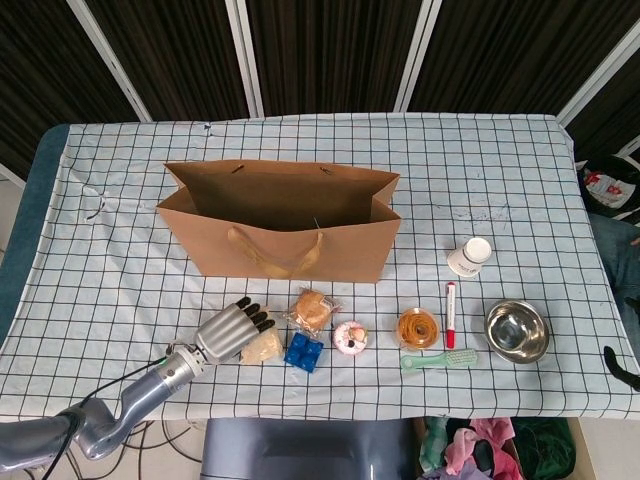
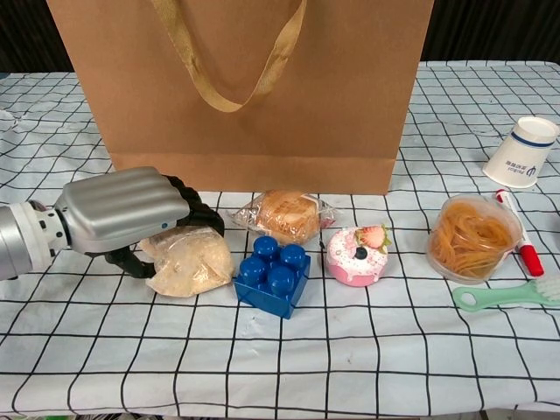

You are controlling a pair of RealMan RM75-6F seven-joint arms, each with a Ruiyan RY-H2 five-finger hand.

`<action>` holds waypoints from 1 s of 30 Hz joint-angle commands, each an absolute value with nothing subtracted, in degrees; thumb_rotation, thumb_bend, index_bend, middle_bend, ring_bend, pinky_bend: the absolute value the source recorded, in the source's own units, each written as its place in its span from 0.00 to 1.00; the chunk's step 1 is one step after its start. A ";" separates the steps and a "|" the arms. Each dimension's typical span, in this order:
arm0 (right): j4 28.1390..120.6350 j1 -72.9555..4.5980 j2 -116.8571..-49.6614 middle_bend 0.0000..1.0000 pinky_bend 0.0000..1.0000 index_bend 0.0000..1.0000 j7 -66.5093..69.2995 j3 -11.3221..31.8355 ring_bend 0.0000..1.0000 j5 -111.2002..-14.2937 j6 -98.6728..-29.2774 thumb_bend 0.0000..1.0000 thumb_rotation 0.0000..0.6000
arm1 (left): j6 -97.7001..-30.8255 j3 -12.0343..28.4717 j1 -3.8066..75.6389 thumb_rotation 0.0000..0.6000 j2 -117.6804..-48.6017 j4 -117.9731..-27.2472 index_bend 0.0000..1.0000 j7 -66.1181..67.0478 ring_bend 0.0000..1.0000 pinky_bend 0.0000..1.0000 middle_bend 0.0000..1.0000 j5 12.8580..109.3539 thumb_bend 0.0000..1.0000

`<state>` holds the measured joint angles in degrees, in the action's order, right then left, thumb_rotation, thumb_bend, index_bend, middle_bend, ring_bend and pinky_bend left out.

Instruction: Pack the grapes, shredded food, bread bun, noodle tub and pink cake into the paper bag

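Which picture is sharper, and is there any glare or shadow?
Chest view: close and crisp, soft shadows under the left hand and block. Head view: evenly lit, things small, a bright glint in the steel bowl.

A blue brick (image 2: 274,275), paper cup (image 2: 523,151), red marker (image 1: 450,313), green brush (image 1: 439,359) and steel bowl (image 1: 516,331) lie on the checked cloth (image 1: 500,180).

The paper cup (image 2: 521,151) bears a small blue logo and print, too small to read.
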<state>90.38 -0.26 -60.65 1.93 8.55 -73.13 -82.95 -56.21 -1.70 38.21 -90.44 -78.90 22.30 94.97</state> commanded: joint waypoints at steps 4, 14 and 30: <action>90.48 -0.17 -60.53 0.11 0.27 0.16 2.11 8.55 0.25 -73.23 -83.10 0.30 1.00 | -59.90 -1.16 37.39 1.00 -90.44 -78.08 0.36 22.03 0.33 0.37 0.46 95.87 0.43; 90.53 -0.16 -60.48 0.11 0.27 0.16 2.22 8.51 0.25 -73.38 -83.18 0.30 1.00 | -69.18 0.56 35.67 1.00 -85.39 -83.51 0.38 19.82 0.34 0.38 0.47 98.64 0.44; 90.51 0.40 -60.15 0.11 0.27 0.16 3.36 8.86 0.25 -73.19 -84.09 0.30 1.00 | -78.14 12.12 37.86 1.00 -71.26 -108.38 0.39 28.47 0.34 0.38 0.48 104.36 0.44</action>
<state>90.51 0.40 -60.15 3.36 8.85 -73.19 -84.08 -78.18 9.00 36.55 -72.98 -105.64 26.49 105.44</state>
